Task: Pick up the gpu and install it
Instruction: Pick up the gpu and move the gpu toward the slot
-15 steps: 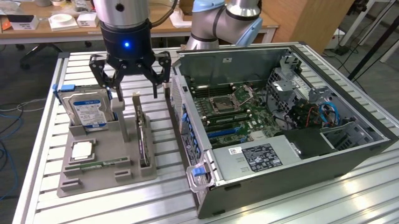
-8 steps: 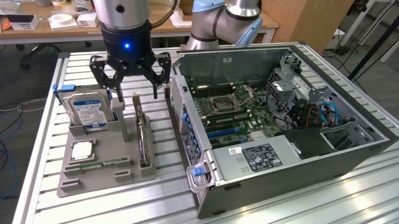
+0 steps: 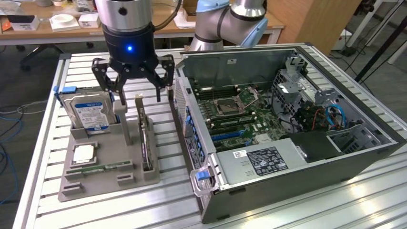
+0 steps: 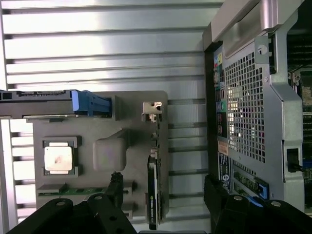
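The gpu (image 3: pixel 146 139) stands on edge in a slot of the grey holder (image 3: pixel 105 185), its silvery bracket at the far end. My gripper (image 3: pixel 141 98) hangs open just above that bracket end, one finger on either side of the card's line and nothing between them. In the wrist view the gpu (image 4: pixel 155 195) runs as a thin dark strip with its bracket toward the top, and my gripper (image 4: pixel 163 187) straddles it with black fingers (image 4: pixel 115 184) spread wide. The open computer case (image 3: pixel 286 119) lies at the exterior view's right, its motherboard with blue slots (image 3: pixel 229 135) exposed.
A hard drive (image 3: pixel 92 110) with a blue-white label stands in the holder beside the gpu. A square processor (image 3: pixel 84 153) and a green memory stick (image 3: pixel 102 167) lie in the holder too. The case's perforated rear wall (image 4: pixel 246 102) rises close beside the holder. Slatted metal table (image 3: pixel 159 205) below.
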`<state>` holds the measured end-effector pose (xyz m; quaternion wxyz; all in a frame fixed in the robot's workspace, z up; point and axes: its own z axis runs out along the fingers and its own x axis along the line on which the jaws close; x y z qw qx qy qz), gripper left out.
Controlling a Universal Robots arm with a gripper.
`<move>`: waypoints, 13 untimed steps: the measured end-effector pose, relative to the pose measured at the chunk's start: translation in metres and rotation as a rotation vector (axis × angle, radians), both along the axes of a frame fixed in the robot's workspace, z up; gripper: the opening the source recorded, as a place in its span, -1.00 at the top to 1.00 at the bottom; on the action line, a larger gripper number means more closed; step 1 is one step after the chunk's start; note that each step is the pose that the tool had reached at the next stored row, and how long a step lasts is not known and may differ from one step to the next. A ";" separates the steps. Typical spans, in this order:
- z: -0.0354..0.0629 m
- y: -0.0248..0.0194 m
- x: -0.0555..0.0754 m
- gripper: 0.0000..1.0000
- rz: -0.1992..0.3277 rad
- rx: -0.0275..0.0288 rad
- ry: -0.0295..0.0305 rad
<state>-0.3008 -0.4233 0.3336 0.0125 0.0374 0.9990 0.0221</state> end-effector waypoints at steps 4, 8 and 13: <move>-0.0018 0.0000 0.000 -0.53 0.000 0.0000 0.0000; -0.0036 0.0000 0.000 -0.53 0.000 0.0000 0.0000; -0.0063 0.0000 0.000 -0.53 0.000 0.0000 0.0000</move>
